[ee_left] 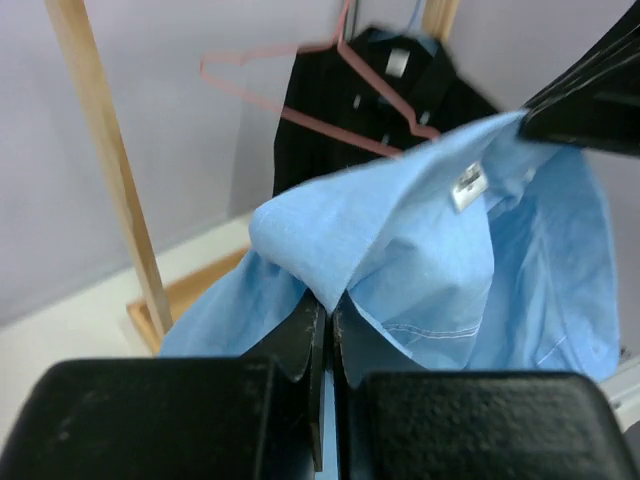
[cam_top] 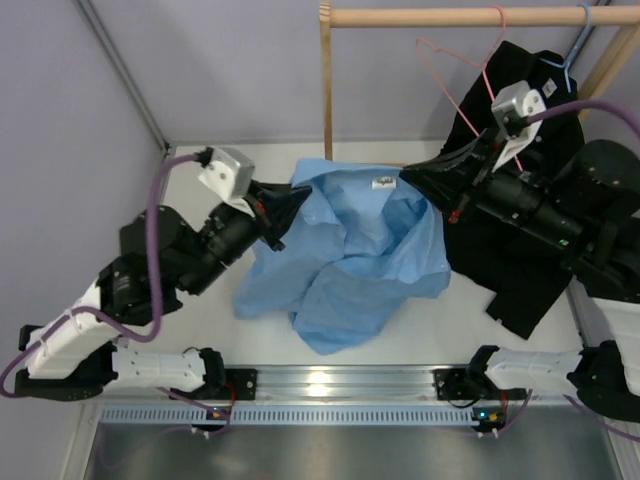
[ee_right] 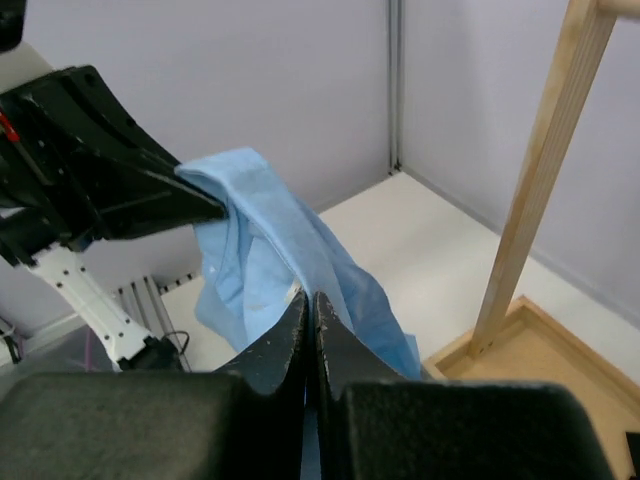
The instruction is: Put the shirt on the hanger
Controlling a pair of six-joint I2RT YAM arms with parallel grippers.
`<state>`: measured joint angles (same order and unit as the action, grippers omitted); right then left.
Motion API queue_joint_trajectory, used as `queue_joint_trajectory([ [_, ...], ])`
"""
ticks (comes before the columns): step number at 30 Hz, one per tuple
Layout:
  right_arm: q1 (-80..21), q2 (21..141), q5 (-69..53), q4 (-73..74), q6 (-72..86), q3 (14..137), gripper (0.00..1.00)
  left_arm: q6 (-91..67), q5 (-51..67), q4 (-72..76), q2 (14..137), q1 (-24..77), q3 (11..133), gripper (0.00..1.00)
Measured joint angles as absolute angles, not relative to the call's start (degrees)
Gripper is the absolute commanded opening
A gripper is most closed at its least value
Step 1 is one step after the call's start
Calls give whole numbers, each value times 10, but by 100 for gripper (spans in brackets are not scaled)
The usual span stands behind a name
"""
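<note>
Right, top view first: your left fingers point(cam_top: 290, 206) are pinched shut on one side of the shirt point(cam_top: 340, 265), your right fingers point(cam_top: 425, 181) shut on the other side by the collar; the blue cloth is stretched between them, its lower folds seemingly resting on the counter point(cam_top: 200, 335); the hanger point(cam_top: 487, 70) hangs bare on the rail point(cam_top: 420, 17), beside the black shirt point(cam_top: 520, 270).

Left wrist: a fold of blue is clamped tight; the white neck label point(ee_left: 467, 185) faces you, print too small to read.

Right wrist: cloth is gripped at the edge, with the wooden post point(ee_right: 540, 170) alongside.

I'd call this the lift-and-spread step; next, lower the shirt onto the counter and release both pinches.
</note>
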<state>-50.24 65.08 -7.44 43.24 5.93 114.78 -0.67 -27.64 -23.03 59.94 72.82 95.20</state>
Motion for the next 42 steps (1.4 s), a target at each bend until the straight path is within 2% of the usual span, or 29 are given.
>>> queue_joint_trajectory([
  [8, -502, 512, -4, 398, 90, 773, 0, -166, -308, -291, 553, 727, 661, 0],
  [11, -502, 488, 23, 384, 112, 646, 0, -203, -300, -300, 557, 727, 589, 0],
  [14, -502, 494, 56, 381, 133, 570, 0, -230, -295, -301, 570, 725, 563, 0],
  [19, -501, 514, 126, 358, 152, 562, 0, -250, -244, -287, 591, 661, 563, 0],
  [23, -501, 535, 147, 344, 152, 587, 1, -250, -132, -285, 634, 540, 602, 0],
  [26, -499, 538, 156, 339, 150, 598, 9, -238, -64, -282, 669, 518, 639, 0],
  [29, -497, 532, 153, 339, 141, 599, 0, -226, 1, -278, 689, 519, 656, 0],
  [32, -496, 526, 147, 339, 135, 599, 0, -221, 42, -276, 696, 519, 656, 13],
  [33, -495, 523, 146, 339, 134, 599, 0, -219, 51, -275, 696, 519, 656, 31],
  [34, -494, 521, 145, 339, 132, 599, 0, -215, 57, -274, 696, 519, 654, 38],
  [36, -491, 518, 145, 339, 131, 599, 0, -219, 69, -268, 695, 519, 645, 42],
  [39, -488, 516, 145, 339, 131, 599, 0, -227, 83, -261, 691, 519, 618, 35],
  [40, -487, 516, 145, 339, 130, 599, 4, -230, 86, -259, 691, 519, 608, 30],
  [41, -487, 516, 144, 339, 130, 599, 28, -234, 89, -258, 691, 519, 598, 30],
  [42, -486, 516, 142, 338, 129, 599, 33, -238, 94, -255, 691, 519, 588, 32],
])
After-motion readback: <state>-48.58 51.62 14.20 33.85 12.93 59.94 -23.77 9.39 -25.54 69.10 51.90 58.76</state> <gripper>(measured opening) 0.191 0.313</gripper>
